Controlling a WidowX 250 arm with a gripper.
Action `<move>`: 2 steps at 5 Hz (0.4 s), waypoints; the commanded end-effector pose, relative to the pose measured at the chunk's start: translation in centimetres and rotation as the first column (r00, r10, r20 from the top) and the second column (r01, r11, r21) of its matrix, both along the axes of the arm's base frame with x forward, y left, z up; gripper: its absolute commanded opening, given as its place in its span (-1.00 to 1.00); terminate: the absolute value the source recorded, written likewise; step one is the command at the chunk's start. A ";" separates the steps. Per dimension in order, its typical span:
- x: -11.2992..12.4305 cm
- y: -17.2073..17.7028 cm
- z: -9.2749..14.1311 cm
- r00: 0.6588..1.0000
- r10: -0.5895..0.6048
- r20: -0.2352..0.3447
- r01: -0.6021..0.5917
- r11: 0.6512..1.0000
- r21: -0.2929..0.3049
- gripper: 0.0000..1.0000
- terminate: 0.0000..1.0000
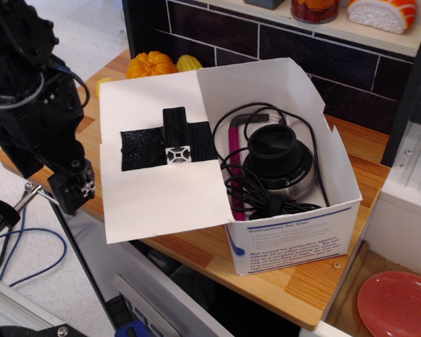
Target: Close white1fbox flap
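The flap point(161, 165) of the white1fbox point(295, 232) lies wide open (nothing is closed yet). The gripper point(74, 189) sits just beside the flap's left edge, holding nothing; I cannot tell if it is open.

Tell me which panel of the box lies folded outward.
The flap, the large panel with black tape and a metal bracket. The other white1fbox panels stand upright.

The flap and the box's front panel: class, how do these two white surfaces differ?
The flap lies open, spread out flat to the side; the front panel stands upright. The flap carries black tape and a small metal bracket; the front panel carries blue printed text. Both are white cardboard.
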State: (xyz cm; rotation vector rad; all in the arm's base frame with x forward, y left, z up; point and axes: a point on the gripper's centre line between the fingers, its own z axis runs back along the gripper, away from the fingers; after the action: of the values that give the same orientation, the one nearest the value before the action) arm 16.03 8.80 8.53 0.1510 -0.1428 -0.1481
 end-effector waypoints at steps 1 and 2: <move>0.6 0.2 -0.8 0.999 -0.009 0.038 0.010 1.000 -0.015 1.00 -1.00; 1.0 0.0 -1.1 0.997 -0.035 0.065 0.037 0.999 -0.039 1.00 -1.00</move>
State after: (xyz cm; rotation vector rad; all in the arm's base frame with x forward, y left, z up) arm 16.76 8.46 7.07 0.0907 -0.2087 -0.1902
